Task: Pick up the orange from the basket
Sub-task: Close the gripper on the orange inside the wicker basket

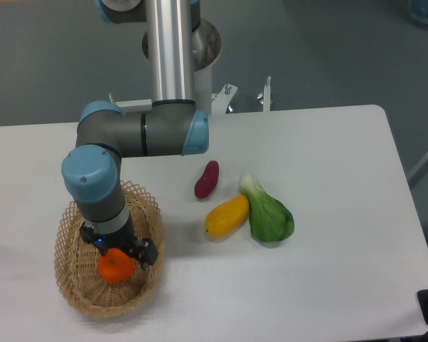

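Arm is held above the basket (70,274), which sits at the near-left of the table (328,214). Gripper (118,258) is directly over the orange (115,268), wrist and dark finger housing covering the fruit's upper part; only its lower half shows beneath. The orange lies inside the basket, toward the right side of the base. Fingers themselves are hidden by the wrist from this view, so how wide they stand and whether they press on the fruit cannot be told; the housing appears to sit above the orange's top. Cannot tell either whether the fruit rests on the weave or is raised off it. Judgement: approach looks done, and the descent, the grasp and the lift out of the basket are left. Off-task items are well apart to the right: a purple sweet potato (207,179), a yellow fruit (227,216) and a green vegetable (268,214), the last two touching. Risk on lifting: the basket's lattice rim is close to the right side of the gripper and could snag.
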Robot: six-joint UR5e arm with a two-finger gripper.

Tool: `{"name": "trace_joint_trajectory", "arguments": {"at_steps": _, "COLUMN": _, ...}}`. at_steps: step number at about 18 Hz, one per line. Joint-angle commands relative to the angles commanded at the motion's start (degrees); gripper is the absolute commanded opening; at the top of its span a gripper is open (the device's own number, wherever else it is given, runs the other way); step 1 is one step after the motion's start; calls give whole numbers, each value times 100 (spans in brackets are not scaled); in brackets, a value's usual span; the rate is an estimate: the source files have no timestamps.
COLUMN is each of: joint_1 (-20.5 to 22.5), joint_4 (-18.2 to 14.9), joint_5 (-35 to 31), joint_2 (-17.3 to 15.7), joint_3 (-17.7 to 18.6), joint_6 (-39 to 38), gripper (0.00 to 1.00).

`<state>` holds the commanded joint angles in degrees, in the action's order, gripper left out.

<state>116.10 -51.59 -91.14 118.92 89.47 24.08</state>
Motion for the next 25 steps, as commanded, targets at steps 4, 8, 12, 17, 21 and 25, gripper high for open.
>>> {"name": "trace_joint_trajectory", "arguments": {"at_steps": 4, "joint_1": 9, "joint_4": 0, "joint_5": -18, "joint_2": -9, "joint_3": 9, "joint_6": -9, "gripper": 100}}
{"name": "trace_joint_trajectory", "arguments": {"at_steps": 8, "joint_1": 18, "joint_4": 17, "joint_5": -18, "joint_2": -44, "joint_3": -26, "joint_6": -26, "gripper": 100}}
{"name": "trace_joint_trajectory", "arguments": {"at_steps": 12, "joint_1": 18, "joint_4": 26, "joint_5": -18, "joint_2": -44, "joint_3": -26, "joint_6": -53, "gripper": 100}}
{"name": "trace_joint_trajectory", "arguments": {"at_steps": 17, "joint_1": 9, "joint_4": 35, "joint_5": -17, "joint_2": -35, "joint_3": -105, "joint_6": -211, "gripper": 100}}
{"name": "trace_joint_trajectory", "arguments": {"at_steps": 21, "joint_1": 0, "joint_4": 149, "joint_5": -9, "joint_2": -9, "joint_3": -97, "joint_6": -466, "gripper": 100}}
{"name": "trace_joint_trajectory", "arguments": {"at_steps": 25, "joint_1": -114, "joint_4": 149, "joint_5": 0, "joint_2": 132, "joint_3": 0, "joint_6": -782, "gripper": 100}}
